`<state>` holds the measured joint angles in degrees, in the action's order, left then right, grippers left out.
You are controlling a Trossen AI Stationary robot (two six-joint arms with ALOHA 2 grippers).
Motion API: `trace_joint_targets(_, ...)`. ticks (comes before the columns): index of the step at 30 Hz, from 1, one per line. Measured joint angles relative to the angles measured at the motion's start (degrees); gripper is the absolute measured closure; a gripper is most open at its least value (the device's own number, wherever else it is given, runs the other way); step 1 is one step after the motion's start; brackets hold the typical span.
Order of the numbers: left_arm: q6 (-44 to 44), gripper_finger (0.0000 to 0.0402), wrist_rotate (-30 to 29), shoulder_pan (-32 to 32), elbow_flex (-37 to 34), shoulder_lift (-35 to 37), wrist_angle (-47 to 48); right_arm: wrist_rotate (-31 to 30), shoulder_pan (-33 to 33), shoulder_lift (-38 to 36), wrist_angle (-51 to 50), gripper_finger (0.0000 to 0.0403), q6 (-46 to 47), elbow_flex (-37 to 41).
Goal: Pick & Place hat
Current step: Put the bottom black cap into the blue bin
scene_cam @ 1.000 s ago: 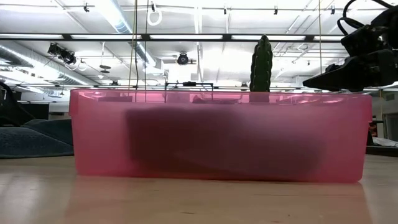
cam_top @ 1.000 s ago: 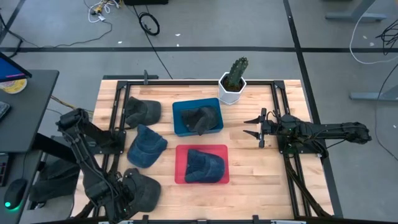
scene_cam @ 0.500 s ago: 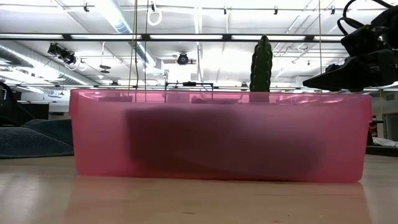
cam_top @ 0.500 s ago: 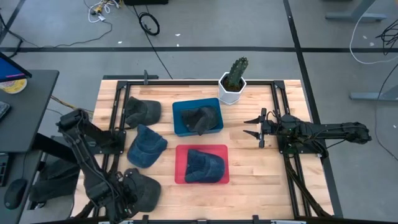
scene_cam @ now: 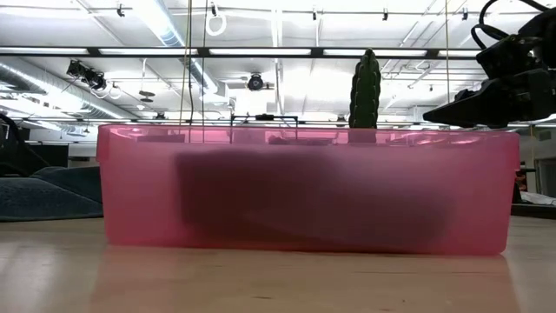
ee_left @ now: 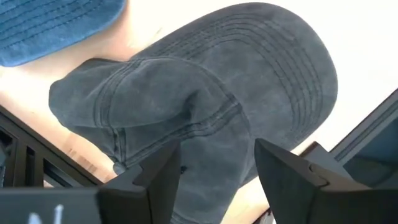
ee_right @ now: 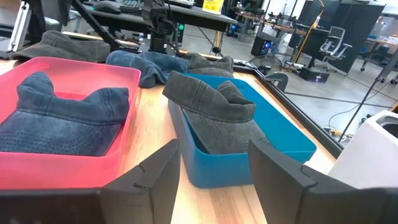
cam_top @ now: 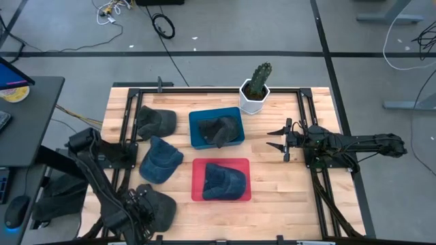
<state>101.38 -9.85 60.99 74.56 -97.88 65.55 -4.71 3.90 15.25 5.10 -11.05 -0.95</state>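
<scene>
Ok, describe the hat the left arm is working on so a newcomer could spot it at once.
Start at the red bin at the table's front middle, then look left, past the blue hat, to the front left corner. The dark grey hat there lies under the left tool; it alone sits at the table's front edge, in no bin.

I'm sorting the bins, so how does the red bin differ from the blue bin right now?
The red bin holds a blue denim cap; the blue bin holds a dark grey cap. The red bin sits nearer the table's front edge, the blue bin behind it, nearer the potted cactus. Both are rectangular, open-topped, and hold one cap each.
</scene>
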Motion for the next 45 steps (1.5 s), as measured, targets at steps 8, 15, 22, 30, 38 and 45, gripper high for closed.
trace_joint_targets(8,-1.04,0.0197,0.08,0.00,0.00,-2.65,-3.78,0.00,0.00,0.00,0.01,0.0210,0.01,0.00)
trace_joint_targets(15,-0.75,0.0198,0.71,0.00,0.00,-4.82,-3.65,0.02,0.00,0.00,0.00,0.0210,0.00,0.00)
trace_joint_targets(22,1.51,0.0198,1.65,0.75,-3.38,-4.88,-8.43,0.02,0.00,0.00,0.00,0.0210,0.00,0.00)
trace_joint_targets(30,2.41,0.0213,3.61,1.03,-9.27,-4.32,-18.75,0.02,0.02,0.00,0.00,0.0210,0.02,0.00)
trace_joint_targets(38,1.44,0.0382,-0.46,1.05,-9.36,-1.35,-19.12,0.01,0.00,0.00,0.02,0.0210,0.00,0.00)
trace_joint_targets(45,-1.64,0.0396,-10.70,0.45,-9.40,4.60,-18.70,0.02,0.00,0.00,0.02,0.0210,0.00,0.00)
